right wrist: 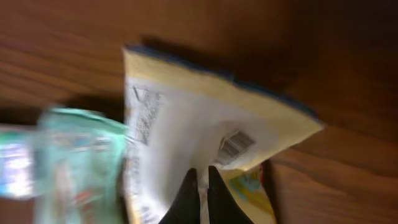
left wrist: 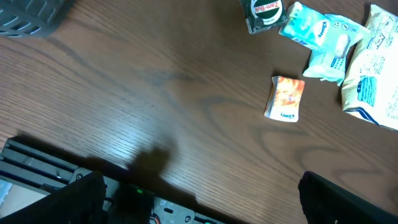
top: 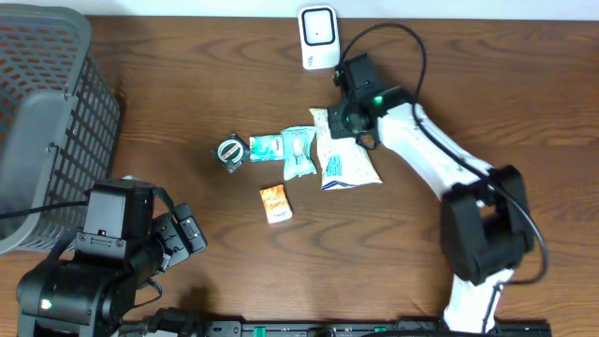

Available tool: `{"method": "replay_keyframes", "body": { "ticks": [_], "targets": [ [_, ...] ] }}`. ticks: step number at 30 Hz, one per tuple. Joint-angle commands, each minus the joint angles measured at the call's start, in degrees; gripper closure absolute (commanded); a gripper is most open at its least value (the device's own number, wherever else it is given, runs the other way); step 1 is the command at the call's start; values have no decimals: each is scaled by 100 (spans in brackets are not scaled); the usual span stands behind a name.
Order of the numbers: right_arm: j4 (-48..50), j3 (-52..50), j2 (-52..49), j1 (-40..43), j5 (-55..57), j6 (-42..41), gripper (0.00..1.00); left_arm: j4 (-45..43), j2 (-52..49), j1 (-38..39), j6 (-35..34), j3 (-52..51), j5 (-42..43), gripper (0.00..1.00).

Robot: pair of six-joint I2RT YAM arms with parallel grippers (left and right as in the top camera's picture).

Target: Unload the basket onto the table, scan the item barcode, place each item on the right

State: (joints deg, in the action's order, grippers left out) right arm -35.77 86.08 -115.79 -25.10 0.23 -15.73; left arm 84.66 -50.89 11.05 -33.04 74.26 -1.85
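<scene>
1. Right claw (right wrist: 200, 173) is clamped tight, pinching the one white crinkly snack bag with yellow-and-blue edging (right wrist: 180, 118); one barcode (right wrist: 235, 144) shows just beside the fingers.
2. The bag sits mid-table, near one white scanner (top: 318, 37).
3. Left claw (top: 185, 234) gapes wide; it's empty.
4. Alongside: two teal plastic packets (top: 267, 146), one orange sachet (top: 275, 202), one small box (top: 231, 151).

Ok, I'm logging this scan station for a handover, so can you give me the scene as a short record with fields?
right pincer: shut, tips on the snack bag
barcode: showing on the bag, beside the tips
scanner: beyond the bag, apart from it
left pincer: open, holding nothing
other items: small box, tissue packs, orange packet, basket
</scene>
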Motion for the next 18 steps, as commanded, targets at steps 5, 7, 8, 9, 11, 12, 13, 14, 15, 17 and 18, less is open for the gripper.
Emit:
{"method": "replay_keyframes", "body": {
  "ticks": [5,7,8,9,11,12,13,14,15,17,18],
  "targets": [
    [-103,28,-573,-44,780,11,99,15,4,2,-28,-4,-31,2],
    [-332,98,-448,-44,1082,11,99,15,4,2,-26,-4,-31,2],
    [-470,151,-358,-44,1235,11,99,15,4,2,-28,-4,-31,2],
    [-621,208,-258,-44,1366,11,99,15,4,2,-28,-4,-31,3],
    [-951,330,9,-44,1473,11,98,15,4,2,-26,-4,-31,2],
    [-1086,374,149,-44,1458,11,98,15,4,2,-28,-4,-31,3],
    [-1211,409,304,-46,1403,11,98,15,4,2,-28,-4,-31,2],
    [-1316,426,483,-52,1285,11,98,15,4,2,-28,-7,-31,2],
    [-1381,426,640,-57,1152,11,97,15,4,2,-28,-4,-31,2],
    [-1469,424,914,-57,863,9,96,15,4,2,-28,-4,-31,3],
    [-1480,424,1021,-57,660,9,98,15,4,2,-26,-4,-31,2]
  ]
}}
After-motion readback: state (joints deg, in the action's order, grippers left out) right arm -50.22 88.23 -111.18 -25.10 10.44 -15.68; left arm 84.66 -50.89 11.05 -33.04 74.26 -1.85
